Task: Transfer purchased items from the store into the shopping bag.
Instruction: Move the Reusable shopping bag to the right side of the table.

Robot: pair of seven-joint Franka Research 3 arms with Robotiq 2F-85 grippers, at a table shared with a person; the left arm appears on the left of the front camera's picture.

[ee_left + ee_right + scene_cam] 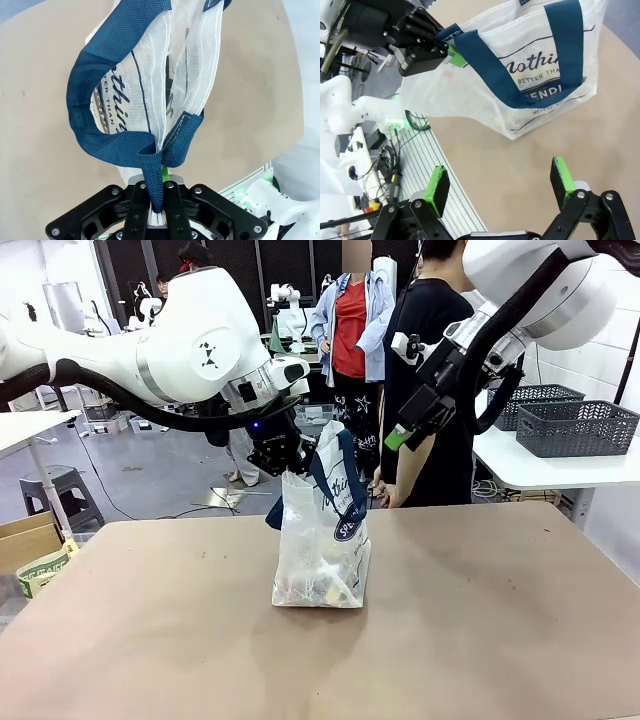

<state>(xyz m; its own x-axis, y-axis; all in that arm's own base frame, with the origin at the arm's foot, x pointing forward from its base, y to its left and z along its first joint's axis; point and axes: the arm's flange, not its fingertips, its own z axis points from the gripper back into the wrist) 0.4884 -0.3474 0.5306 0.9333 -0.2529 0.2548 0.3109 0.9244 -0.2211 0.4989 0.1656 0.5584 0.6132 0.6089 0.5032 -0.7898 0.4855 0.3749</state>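
Note:
The shopping bag [322,530], translucent white with navy handles, stands upright at the middle of the brown table [500,620]. Through its wall a few purchased items [325,585] show at the bottom, yellowish and white. My left gripper [288,466] is shut on one navy handle strap [156,186] and holds it up, with the bag [150,85] hanging open below it. My right gripper [398,438] hovers in the air to the right of the bag, above and apart from it. In its wrist view the right gripper [500,182] is open and holds nothing, and the bag [535,75] lies beyond it.
A person in black [430,360] stands at the far edge of the table, behind my right arm. Two dark grey lattice baskets [575,425] sit on a white side table at the right. A stool [65,490] and cardboard stand off to the left.

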